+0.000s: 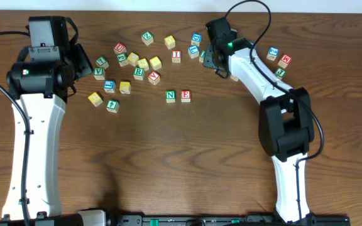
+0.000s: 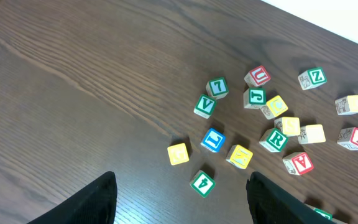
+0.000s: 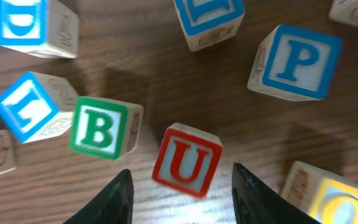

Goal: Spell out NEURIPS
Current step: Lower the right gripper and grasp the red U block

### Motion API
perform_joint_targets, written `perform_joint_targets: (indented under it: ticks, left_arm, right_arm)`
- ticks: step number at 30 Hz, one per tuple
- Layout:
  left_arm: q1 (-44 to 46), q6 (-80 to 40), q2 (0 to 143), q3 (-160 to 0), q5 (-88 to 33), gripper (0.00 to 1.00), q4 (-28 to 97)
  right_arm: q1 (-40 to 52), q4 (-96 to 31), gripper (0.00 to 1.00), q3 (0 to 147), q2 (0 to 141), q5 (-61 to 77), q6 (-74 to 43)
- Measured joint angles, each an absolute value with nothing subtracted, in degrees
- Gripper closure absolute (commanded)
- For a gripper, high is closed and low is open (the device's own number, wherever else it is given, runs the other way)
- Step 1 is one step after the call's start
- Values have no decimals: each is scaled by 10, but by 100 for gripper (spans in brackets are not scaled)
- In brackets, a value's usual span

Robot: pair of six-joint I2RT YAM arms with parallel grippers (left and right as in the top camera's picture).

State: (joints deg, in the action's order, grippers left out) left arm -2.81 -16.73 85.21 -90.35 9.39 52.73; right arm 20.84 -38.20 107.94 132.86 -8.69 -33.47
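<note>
NEURIPS: N cube (image 1: 170,96) and E cube (image 1: 185,96) are seen just beside each other near the middle of the table (image 1: 168,157), apart from the rest. R cube (image 1: 138,73) and I cube (image 1: 176,55) are scattered among the loose cubes farther back. Right gripper (image 3: 180,171) is held partly open, low over the wood. Red U cube (image 3: 187,160) is framed between its fingers, with a gap visible on each side. P cube (image 3: 297,62) lies near; green B cube (image 3: 101,127) sits just beside the U. Left gripper (image 2: 180,186) is spread wide, nothing held, above the wood beside the left cluster.
</note>
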Motion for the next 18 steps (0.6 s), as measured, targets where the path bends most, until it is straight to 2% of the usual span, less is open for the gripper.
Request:
perform_joint_targets:
  ticks: [8, 13, 18]
  left_arm:
    - [-28, -168, 852, -903, 94, 34, 528]
    - [-28, -168, 852, -903, 94, 34, 528]
    - [-28, -167, 852, -903, 94, 34, 527]
  right_arm:
    - [207, -372, 55, 1079, 1342, -87, -335]
    - [199, -372, 62, 1079, 1342, -87, -337]
    - [196, -368, 63, 1079, 1342, -87, -339]
